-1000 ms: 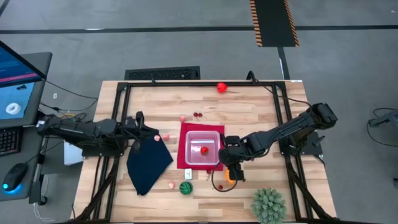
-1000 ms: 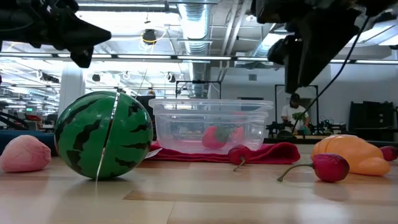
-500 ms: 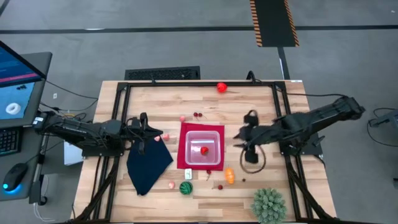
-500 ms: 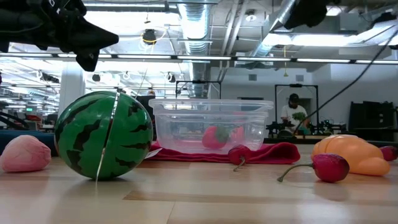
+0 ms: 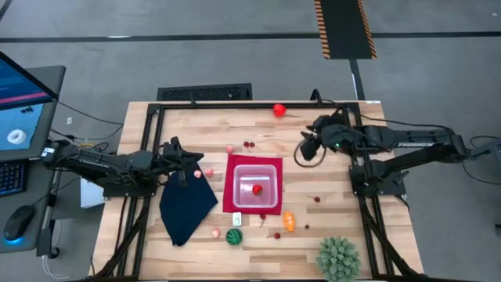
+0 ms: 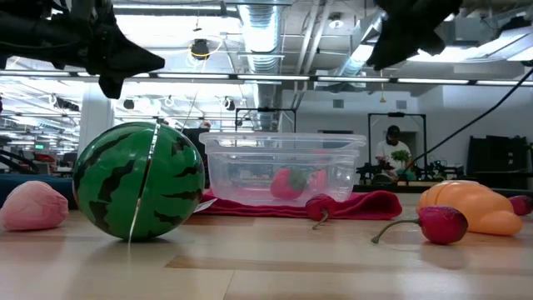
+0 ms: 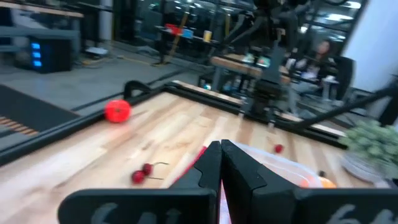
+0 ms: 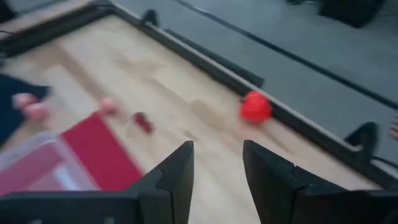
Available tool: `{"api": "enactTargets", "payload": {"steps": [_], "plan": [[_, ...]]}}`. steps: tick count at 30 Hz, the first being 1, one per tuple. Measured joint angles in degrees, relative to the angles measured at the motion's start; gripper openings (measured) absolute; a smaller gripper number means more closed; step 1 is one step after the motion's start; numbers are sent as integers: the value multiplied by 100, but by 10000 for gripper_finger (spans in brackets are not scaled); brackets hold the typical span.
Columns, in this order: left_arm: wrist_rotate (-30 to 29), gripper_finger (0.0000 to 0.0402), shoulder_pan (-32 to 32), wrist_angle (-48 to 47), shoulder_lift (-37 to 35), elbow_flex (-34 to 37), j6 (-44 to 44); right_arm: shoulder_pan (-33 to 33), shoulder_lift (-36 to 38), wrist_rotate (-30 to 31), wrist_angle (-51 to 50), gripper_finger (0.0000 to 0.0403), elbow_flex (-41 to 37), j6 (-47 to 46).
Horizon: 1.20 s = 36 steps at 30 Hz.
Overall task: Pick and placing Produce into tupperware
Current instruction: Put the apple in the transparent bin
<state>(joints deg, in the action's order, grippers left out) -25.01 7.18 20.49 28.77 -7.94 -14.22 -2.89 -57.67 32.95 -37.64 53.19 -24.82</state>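
Note:
The clear tupperware [image 5: 254, 186] stands on a red mat [image 5: 232, 168] at mid-table, with a red strawberry [image 5: 257, 189] inside. Produce lies loose: a red tomato [image 5: 279, 110] at the far edge, cherries [image 5: 249, 144], an orange piece [image 5: 289, 222] and a green striped ball [image 5: 234, 236] near the front. My right gripper [image 5: 307, 147] hovers open, right of the tupperware's far corner, with nothing between its fingers [image 8: 177, 171]; the tomato [image 8: 255, 107] lies ahead of it. My left gripper [image 5: 188, 160] is shut and empty over the dark navy cloth [image 5: 186, 205].
A spiky green plant ball [image 5: 338, 258] sits at the front right corner. Small pink pieces [image 5: 203, 172] lie by the cloth's far corner, another [image 5: 216, 232] beside the striped ball. Single cherries [image 5: 316, 199] lie right of the mat. A dark frame rims the table.
My right gripper has risen from beside the orange piece near the table's front and swung toward the far edge, turning as it went. The orange piece stays where it lay. My left gripper has turned a little in place.

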Motion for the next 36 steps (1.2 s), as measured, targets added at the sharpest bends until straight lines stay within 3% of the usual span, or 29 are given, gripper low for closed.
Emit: {"api": "enactTargets", "payload": {"steps": [5,12,16,25,31,36], "plan": [[-38,0,0,-88,0,0,148,-822,-524,-243,275,155,167,268],[-112,0,0,-121,0,-1,315,-2006,-1908,-1872,-150,153,1100,549],[-110,0,0,-329,0,-2,22,-2632,-2762,-2737,-564,193,1756,852],[-125,0,0,-454,0,-2,-8,-3273,-4490,-2881,-1332,326,3545,983],[-225,0,0,-290,-2,-2,121,-3372,-5501,-2996,-1939,367,4709,534],[-290,0,0,-301,0,-2,142,-3500,-6176,-3006,-2668,377,5392,518]]}}
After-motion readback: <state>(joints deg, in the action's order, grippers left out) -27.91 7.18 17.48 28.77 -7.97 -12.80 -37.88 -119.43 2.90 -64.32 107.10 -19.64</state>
